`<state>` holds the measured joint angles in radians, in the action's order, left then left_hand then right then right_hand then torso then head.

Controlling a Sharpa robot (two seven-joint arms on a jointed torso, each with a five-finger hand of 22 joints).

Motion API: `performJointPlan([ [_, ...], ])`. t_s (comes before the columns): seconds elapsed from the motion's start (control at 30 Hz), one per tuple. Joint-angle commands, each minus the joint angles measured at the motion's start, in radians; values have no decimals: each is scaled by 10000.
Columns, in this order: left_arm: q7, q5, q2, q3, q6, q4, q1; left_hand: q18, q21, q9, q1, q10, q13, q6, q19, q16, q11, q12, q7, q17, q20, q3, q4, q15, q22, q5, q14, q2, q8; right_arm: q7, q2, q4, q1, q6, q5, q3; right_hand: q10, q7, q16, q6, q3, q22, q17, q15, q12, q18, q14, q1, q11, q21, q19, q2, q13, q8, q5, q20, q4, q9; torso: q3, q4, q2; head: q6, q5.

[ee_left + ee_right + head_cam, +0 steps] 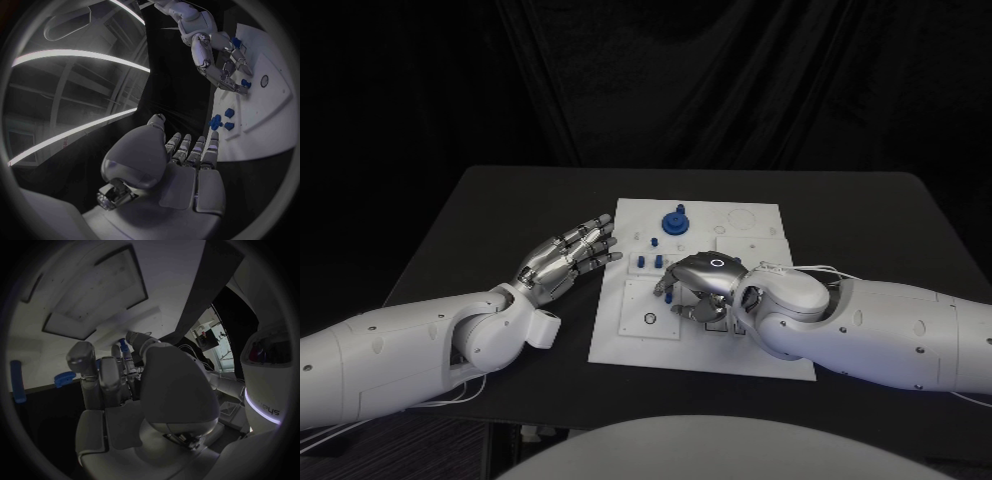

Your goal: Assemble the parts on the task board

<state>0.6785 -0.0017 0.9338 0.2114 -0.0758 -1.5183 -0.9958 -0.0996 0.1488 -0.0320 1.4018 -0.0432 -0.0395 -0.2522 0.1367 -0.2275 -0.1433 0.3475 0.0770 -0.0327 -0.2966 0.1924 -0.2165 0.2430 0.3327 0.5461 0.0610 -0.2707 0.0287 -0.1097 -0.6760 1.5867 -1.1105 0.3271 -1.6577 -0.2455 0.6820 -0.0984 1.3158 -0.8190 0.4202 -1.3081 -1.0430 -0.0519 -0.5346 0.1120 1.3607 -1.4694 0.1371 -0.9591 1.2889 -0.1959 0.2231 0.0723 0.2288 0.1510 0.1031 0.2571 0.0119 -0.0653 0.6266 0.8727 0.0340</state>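
My right hand (704, 285) sits curled over the middle of the white board (632, 345), fingertips above it; I cannot tell whether it grips a part. My left hand (567, 258) hovers flat and spread at the board's nine o'clock edge, holding nothing. A blue knob (676, 221) stands at twelve o'clock, small blue pegs (646, 261) just beside my right fingers.

The scene is dim against a black backdrop. The white task board (754, 352) reflects the most light. Both wrist views show strong fisheye bending at the rim, with bright curved ceiling strips producing glare in the left one.
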Motion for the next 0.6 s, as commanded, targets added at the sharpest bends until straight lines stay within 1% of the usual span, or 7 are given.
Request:
performJointPlan([
  [0.03, 915, 18, -19, -5, -156, -2, 21, 71, -1, -10, 49, 34, -15, 21, 57, -28, 2, 36, 80, -14, 37, -46, 2, 85, -11, 36, -7, -29, 46, -299, -54, 9, 34, -242, -93, -19, -395, 111, -226, 288, -298, -821, 456, 9, -180, 204, -265, -3, 10, 389, -209, 71, 82, -53, -132, 17, 40, -127, 2, 1, -1, -1, 12],
  [0.1, 913, 18, -16, -5, -153, -2, 23, 71, -1, -10, 49, 34, -15, 21, 57, -28, 2, 36, 80, -14, 37, -46, 2, 85, -11, 36, -7, -29, 46, -249, -114, 50, 33, -88, -93, -19, -832, 263, -240, 585, -667, -796, 569, 9, -403, 215, -307, -131, 25, 490, -228, 128, 133, -55, -191, 15, 123, -300, 1, 1, 0, -1, 20],
  [0.17, 908, 18, -10, -5, -152, 0, 24, 71, -1, -10, 49, 34, -15, 21, 57, -28, 2, 36, 80, -14, 37, -46, 2, 85, -11, 36, -7, -29, 46, -187, -206, 121, 31, 109, -93, -18, -1104, 286, -245, 679, -852, -781, 625, 14, -482, 223, -337, -210, 46, 567, -251, 145, 129, -47, -209, 15, 188, -382, 1, 1, 0, -1, 15],
  [0.2, 906, 18, -8, -5, -150, 4, 25, 75, -8, -11, 43, 33, -16, 10, 53, -38, 13, 49, 113, -15, 38, -56, 2, 91, -27, 33, -7, -26, 48, -152, -263, 166, 26, 222, -93, -17, -1432, 368, -246, 744, -1015, -772, 663, 40, -478, 231, -367, -294, 74, 630, -275, 139, 93, -40, -210, 1, 255, -444, 1, 1, 1, -1, 9],
  [0.37, 906, 18, -7, -5, -146, 24, 29, 75, -8, -11, 43, 33, -16, 10, 53, -38, 13, 49, 113, -15, 38, -56, 2, 91, -27, 33, -7, -26, 48, 4, -553, 412, -127, 768, -93, -14, -1864, 399, -234, 736, -1340, -773, 761, 57, -671, 239, -440, -547, 116, 732, -309, 140, 38, 13, -154, -17, 505, -567, 2, 1, 1, -1, -2],
  [0.57, 916, 19, 3, -5, -128, 14, 31, 77, -14, -13, 40, 33, -17, 0, 47, -33, 13, 50, 121, -14, 39, -60, 2, 92, -40, 32, -10, -26, 50, 28, -950, 726, -631, 1079, 28, -12, -1880, 238, -121, 445, -1502, -857, 699, 0, -973, 185, -373, -733, 108, 524, -165, 169, -39, 175, -45, 20, 851, -634, 2, 2, 0, -1, -21],
  [0.6, 960, 19, 7, -5, -116, 2, 32, 77, -24, -12, 39, 31, -18, 2, 38, -27, 12, 62, 122, -13, 40, -62, 1, 92, -60, 32, -12, -27, 50, 12, -1062, 773, -830, 1059, 173, -14, -1684, 99, -31, 145, -1535, -908, 587, -21, -1094, 155, -273, -659, 84, 347, -46, 216, -78, 322, -44, 36, 1030, -617, 2, 1, 1, -1, -48],
])
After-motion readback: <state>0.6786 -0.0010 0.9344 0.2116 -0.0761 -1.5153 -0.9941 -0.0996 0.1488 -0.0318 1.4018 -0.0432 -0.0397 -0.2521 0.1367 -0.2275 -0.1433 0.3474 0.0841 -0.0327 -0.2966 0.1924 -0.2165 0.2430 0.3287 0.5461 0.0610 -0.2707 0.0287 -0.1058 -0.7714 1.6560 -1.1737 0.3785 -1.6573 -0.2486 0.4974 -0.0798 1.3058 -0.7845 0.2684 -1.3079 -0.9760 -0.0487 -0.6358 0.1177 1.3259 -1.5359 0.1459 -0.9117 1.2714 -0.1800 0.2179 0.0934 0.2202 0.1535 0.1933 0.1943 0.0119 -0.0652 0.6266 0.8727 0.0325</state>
